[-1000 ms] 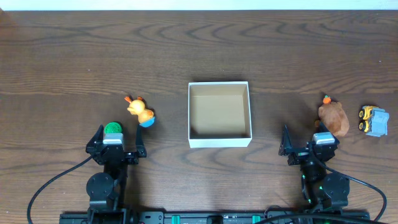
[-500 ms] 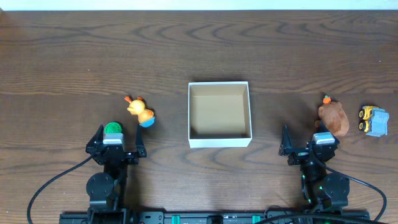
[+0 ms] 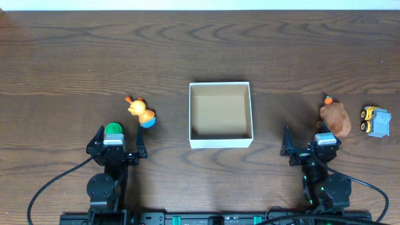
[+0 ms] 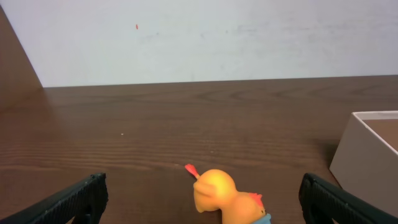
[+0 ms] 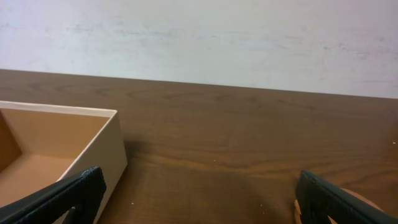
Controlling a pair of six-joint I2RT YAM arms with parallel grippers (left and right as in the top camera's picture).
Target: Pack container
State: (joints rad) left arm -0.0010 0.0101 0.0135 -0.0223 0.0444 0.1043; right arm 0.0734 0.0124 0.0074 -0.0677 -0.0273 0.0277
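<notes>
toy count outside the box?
4. Orange duck left of the container; green toy near the duck, toward the robot, partly hidden; brown animal and yellow truck to the right. Container looks empty.

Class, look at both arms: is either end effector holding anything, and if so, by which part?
Nothing is held. The left end effector and the right end effector are both open, gripping nothing; the container is empty.
</notes>
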